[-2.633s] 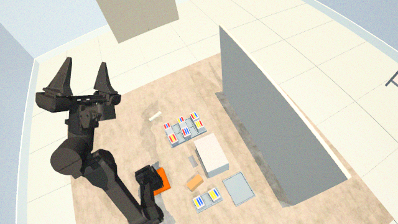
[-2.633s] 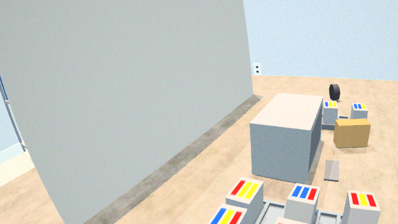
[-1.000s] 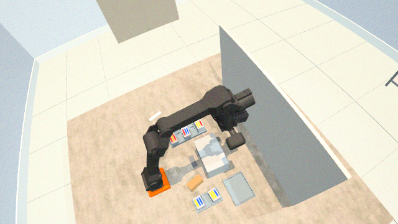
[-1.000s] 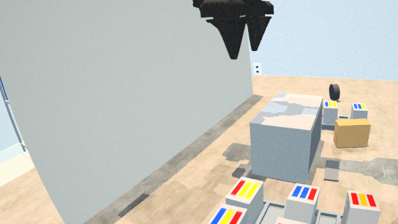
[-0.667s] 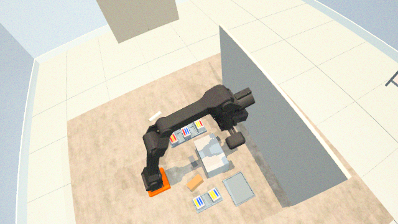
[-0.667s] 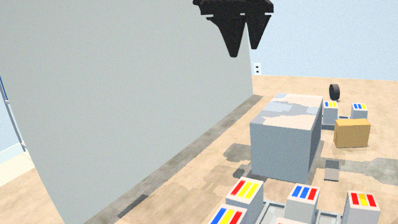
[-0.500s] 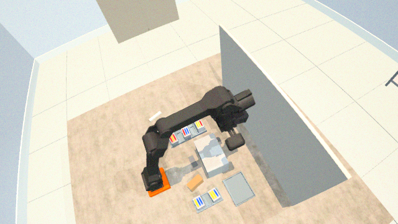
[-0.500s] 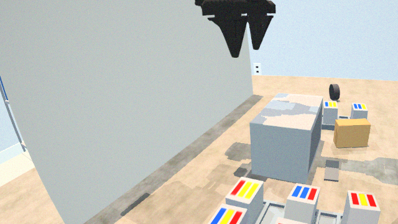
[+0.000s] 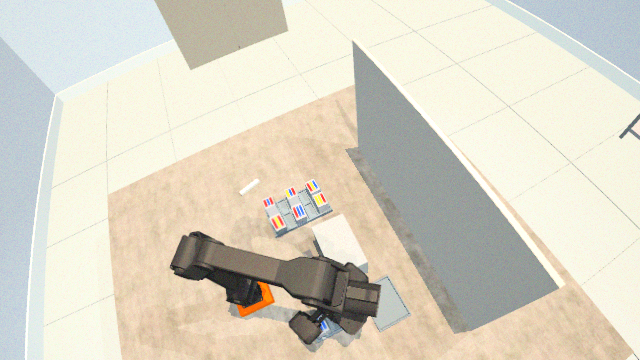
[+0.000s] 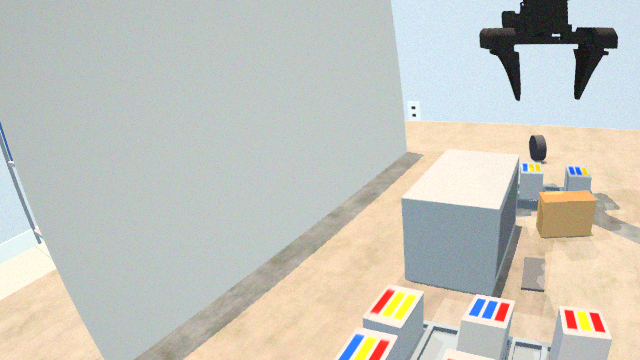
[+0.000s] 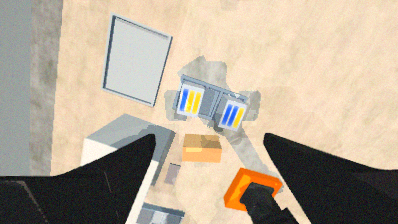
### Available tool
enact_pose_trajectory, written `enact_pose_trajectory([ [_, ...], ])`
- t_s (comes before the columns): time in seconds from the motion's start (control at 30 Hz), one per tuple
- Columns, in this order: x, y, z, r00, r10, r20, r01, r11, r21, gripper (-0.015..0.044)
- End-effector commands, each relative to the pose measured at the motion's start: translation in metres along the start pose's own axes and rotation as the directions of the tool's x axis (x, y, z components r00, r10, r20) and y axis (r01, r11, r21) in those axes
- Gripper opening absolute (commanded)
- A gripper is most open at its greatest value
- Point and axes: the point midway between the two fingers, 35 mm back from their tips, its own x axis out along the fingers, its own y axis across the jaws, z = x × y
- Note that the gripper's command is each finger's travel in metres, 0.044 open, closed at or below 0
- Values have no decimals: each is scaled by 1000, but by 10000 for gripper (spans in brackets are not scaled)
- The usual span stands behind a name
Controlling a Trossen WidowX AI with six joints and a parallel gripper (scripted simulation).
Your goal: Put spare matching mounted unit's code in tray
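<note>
Beige worktop (image 9: 165, 280) from the top view carries a tall grey panel (image 9: 425, 190) on the right, a rack of striped spares (image 9: 297, 207) near the middle, and a white mounted unit (image 9: 339, 241) beside it. The arm bends over the small rack with two spares.

From the exterior view, the hand (image 10: 547, 92) hangs high above the far spares (image 10: 531, 175), fingers wide apart and holding nothing.

From the wrist view, two blue-and-yellow spares (image 11: 212, 106) sit just right of the tray (image 11: 136, 61), with a tan box (image 11: 201, 148) near them.
</note>
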Motion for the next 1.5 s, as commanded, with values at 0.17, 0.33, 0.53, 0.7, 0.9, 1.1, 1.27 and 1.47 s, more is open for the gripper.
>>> enact_pose_trajectory([
  [0.17, 17, -49, -10, 1000, -18, -10, 20, 960, 278, 440],
  [0.33, 27, -49, -11, 1000, -18, -10, 20, 960, 278, 361],
  [0.53, 57, -49, -16, 1000, -18, -10, 20, 960, 278, 300],
  [0.7, 57, -49, -16, 1000, -18, -10, 20, 960, 278, 300],
  [0.9, 63, -48, -15, 1000, -18, -10, 20, 960, 278, 300],
  [1.1, 73, -48, -14, 1000, -18, -10, 20, 960, 278, 300],
  [1.27, 81, -48, -14, 1000, -18, -10, 20, 960, 278, 300],
  [1.47, 91, -48, -14, 1000, -18, -10, 20, 960, 278, 300],
])
